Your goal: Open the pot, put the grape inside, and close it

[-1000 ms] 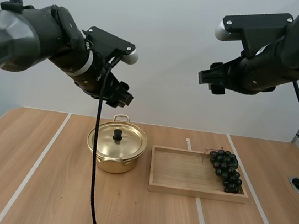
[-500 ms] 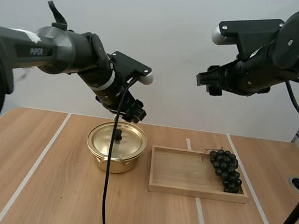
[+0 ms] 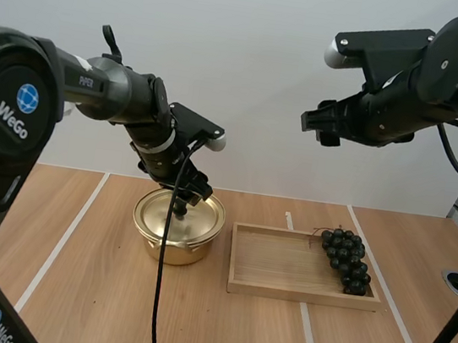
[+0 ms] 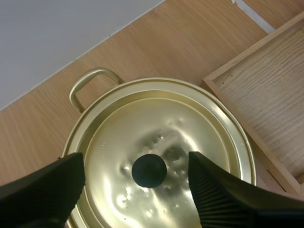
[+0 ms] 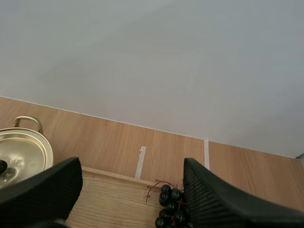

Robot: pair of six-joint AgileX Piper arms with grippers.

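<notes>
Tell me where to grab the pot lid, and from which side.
Grip the black knob at the centre of the lid, from straight above: it is the only raised part, upright, and the open left pincer flanks it.

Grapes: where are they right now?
In the high view the grapes lie at the right end of the wooden tray, which sits on the table just right of the pot.
</notes>
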